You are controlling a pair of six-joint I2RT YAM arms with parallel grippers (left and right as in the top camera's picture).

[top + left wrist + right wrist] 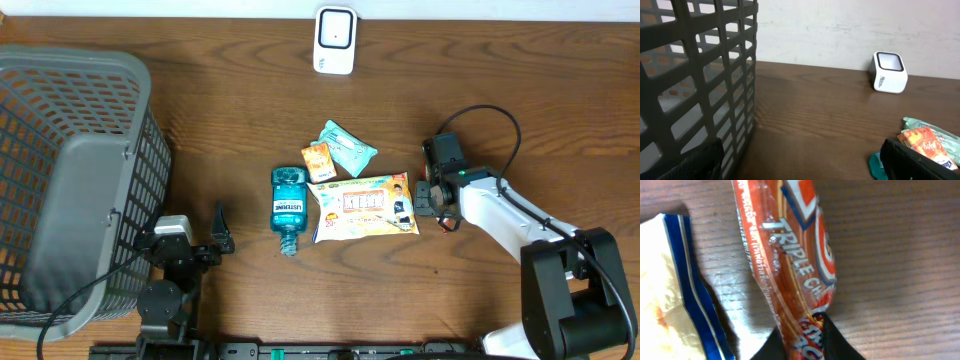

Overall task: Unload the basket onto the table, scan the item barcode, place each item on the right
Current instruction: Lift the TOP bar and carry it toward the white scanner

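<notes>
Tabletop [200, 100] of dark wood, seen from overhead, L to R.

- **Far L:** grey mesh basket [150, 160], upright, filling the table's L edge. In the L wrist view its wall takes up the L half of the frame.
- **Bottom L:** L gripper [221, 230] sits raised beside the basket's lower R corner. Jaws are spread as wide as they go w/ nothing between them.
- **Centre:** blue bottle [287, 208] lies on its side, cap toward the near edge.
- **Just R of the bottle top:** small orange pack [317, 160], touching or overlapping a teal pack [348, 147] on its R.
- **Far edge, above this group and well apart from it:** white scanner [335, 40], standing at the back of the table.
- **Below the two packs:** large printed bag [365, 207], flat, its L end near the bottle.
- **R of the bag:** R gripper [437, 205], angled down to the tabletop at the bag's R end. Jaws are pinched nearly closed on one end of a red-orange wrapped bar [790, 265], marked "TRIPLE CH…".
- **R wrist view:** the bar rests on the wood, stretching away from the fingertips, just beside the bag's blue-trimmed edge. Cannot tell whether bar and bag touch. No barcode is legible on the visible face.
</notes>
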